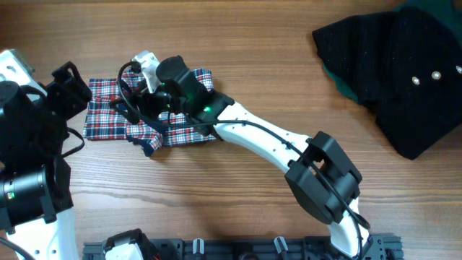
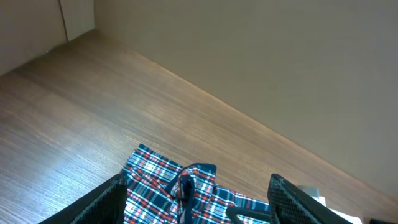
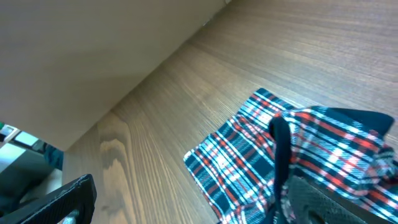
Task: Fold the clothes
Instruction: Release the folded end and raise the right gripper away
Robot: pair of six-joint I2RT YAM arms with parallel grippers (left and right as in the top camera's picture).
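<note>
My right pincer hangs over the plaid garment with its jaws wide apart and nothing clamped. One finger may be brushing the rumpled cloth, but I can't settle that from the wrist view. My left pincer, also apart and empty, sits just off the garment's left end. The garment lies left of centre on the tabletop, its long axis running side to side between both arms, the right arm nearer. Farther off, a black garment lies well apart.
</note>
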